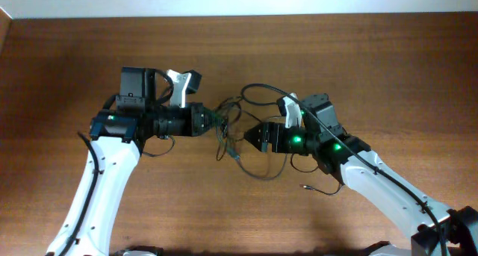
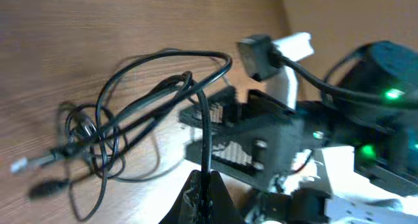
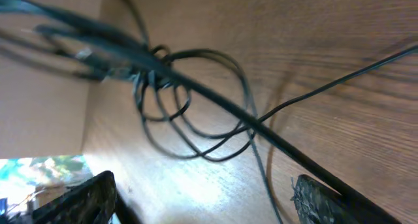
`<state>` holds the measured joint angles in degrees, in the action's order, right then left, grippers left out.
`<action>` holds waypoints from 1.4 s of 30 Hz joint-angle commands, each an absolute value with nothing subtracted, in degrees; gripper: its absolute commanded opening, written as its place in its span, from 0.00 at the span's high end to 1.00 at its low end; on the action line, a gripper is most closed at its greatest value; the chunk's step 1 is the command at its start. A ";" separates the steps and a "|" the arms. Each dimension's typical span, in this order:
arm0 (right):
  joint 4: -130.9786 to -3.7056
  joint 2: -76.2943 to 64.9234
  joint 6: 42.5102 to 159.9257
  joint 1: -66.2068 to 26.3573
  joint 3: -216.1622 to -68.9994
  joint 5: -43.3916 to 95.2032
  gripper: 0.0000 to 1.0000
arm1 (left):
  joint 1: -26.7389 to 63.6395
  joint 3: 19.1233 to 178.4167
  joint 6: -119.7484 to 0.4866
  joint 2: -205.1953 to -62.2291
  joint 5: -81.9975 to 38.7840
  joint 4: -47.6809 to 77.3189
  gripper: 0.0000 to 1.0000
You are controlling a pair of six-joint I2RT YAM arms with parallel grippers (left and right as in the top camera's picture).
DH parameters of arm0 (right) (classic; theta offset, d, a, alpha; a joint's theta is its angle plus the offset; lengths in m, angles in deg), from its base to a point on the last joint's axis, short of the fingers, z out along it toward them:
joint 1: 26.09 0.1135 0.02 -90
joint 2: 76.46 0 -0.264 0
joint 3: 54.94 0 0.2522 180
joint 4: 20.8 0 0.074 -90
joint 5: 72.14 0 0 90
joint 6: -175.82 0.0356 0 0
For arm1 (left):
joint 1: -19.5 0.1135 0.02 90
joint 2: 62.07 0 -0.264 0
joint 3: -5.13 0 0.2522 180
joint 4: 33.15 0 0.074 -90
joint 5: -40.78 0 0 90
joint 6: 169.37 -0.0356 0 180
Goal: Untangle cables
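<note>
Cables: you have the thin black cables [image 1: 228, 128] bunched in a knot hanging in the air from the left gripper, near the middle of the wood; one loop sags towards the near edge
Left wrist view: several overlapping loops of the cables [image 2: 124, 123] hang above the wood, with a few strands running together up and to the right out of the knot
Plug ends: a white-tipped plug [image 2: 23, 163] and a black plug [image 2: 44, 188] lie close together at the left of that view, both hanging in the air; overhead you also see a loose plug [image 1: 305, 186] on the wood just beside the right forearm
Left gripper: your left gripper [image 2: 204, 185] is closed, its fingertips pinched together on one cable strand that rises straight out of them and bends over into a high loop; overhead, the left gripper [image 1: 212, 122] points right, at the knot's edge
Right gripper: your right gripper [image 3: 202, 185] is spread wide, one finger at each lower corner of its own view, holding nothing; overhead, the right gripper [image 1: 249, 134] faces left, just beside the knot
Strand by the right gripper: one cable runs taut and slanted from the knot down towards the right-hand finger [image 3: 320, 198]; you cannot tell whether it touches that finger
Between the grippers: the two tips face each other, near but apart, with the knot between them
</note>
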<state>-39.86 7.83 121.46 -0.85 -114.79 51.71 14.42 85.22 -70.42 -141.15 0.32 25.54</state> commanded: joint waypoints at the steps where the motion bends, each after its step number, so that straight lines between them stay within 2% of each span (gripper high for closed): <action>1: -39.66 8.25 121.37 -0.59 -115.01 42.77 0.20 | 14.51 85.59 -71.97 -140.78 7.42 25.26 1.00; 3: -39.70 8.25 121.13 -0.59 -115.01 42.46 0.38 | 14.51 85.59 -71.97 -140.78 7.44 25.26 1.00; 5: -40.45 8.25 120.04 -0.53 -115.01 42.88 0.61 | 14.51 85.59 -71.97 -140.78 7.46 25.23 1.00; 6: -41.06 8.25 118.88 -0.55 -115.01 42.83 0.62 | 14.51 85.59 -71.95 -140.78 7.46 25.23 1.00; 7: -41.50 8.25 116.80 -0.55 -115.01 42.64 0.53 | 14.51 85.59 -71.95 -140.78 7.46 25.23 1.00; 9: -41.39 8.25 116.08 -0.61 -115.01 42.68 0.20 | 14.51 85.59 -71.95 -140.78 7.44 25.26 1.00; 10: -41.10 8.25 116.56 -0.59 -115.01 42.79 0.13 | 14.51 85.59 -71.99 -140.78 7.38 25.30 1.00; 12: -40.69 8.25 123.40 -0.59 -115.01 43.77 0.11 | 14.51 85.59 -73.89 -140.78 7.03 25.28 1.00; 14: -39.51 8.25 137.57 -0.59 -115.01 48.32 0.05 | 14.51 85.59 -75.42 -140.78 2.04 25.78 1.00; 17: -37.47 8.25 149.72 -0.59 -115.01 53.17 0.04 | 14.51 85.59 -76.43 -140.78 -7.84 27.73 1.00; 19: -36.80 8.25 155.55 -0.59 -115.01 52.78 0.04 | 14.51 85.59 -76.43 -140.78 -9.96 28.27 1.00; 24: -36.62 8.25 164.38 -0.59 -115.01 39.42 0.04 | 13.24 85.59 -80.19 -140.78 4.01 28.25 1.00; 28: -36.27 8.25 167.36 -0.59 -115.01 34.97 0.05 | 10.35 85.59 -82.50 -140.78 11.46 28.27 1.00; 29: -36.19 8.25 167.34 -0.59 -115.01 33.81 0.13 | 9.61 85.59 -82.50 -140.80 11.44 28.23 1.00; 30: -36.27 8.25 167.07 -0.59 -115.01 33.70 0.50 | 8.98 85.59 -82.53 -140.78 11.40 28.14 1.00; 32: -37.63 8.25 162.64 -0.53 -115.01 33.89 0.91 | 8.80 85.59 -82.44 -140.78 9.95 27.29 1.00; 33: -40.16 8.25 158.59 -0.53 -115.01 33.83 0.96 | 9.02 85.59 -82.02 -140.78 7.62 26.28 1.00; 34: -42.59 8.25 156.30 -0.55 -115.01 33.61 0.96 | 9.35 85.59 -79.64 -140.80 4.58 25.23 1.00; 36: -46.63 8.25 149.98 -0.55 -115.01 33.68 0.96 | 10.61 85.59 -68.41 -140.78 -8.82 22.11 1.00; 37: -47.62 8.25 146.79 -0.55 -115.01 33.85 0.96 | 11.18 85.59 -62.92 -140.78 -17.34 21.08 1.00; 38: -48.69 8.18 141.87 -0.55 -115.01 34.99 0.96 | 12.17 85.59 -54.09 -140.80 -31.86 20.43 1.00; 42: -48.38 8.14 131.66 -0.55 -115.01 43.10 0.96 | 12.65 85.59 -50.70 -140.85 -47.44 19.59 1.00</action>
<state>-48.49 8.03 142.09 -0.83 -114.94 37.59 12.25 85.22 -57.43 -141.15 -29.91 20.38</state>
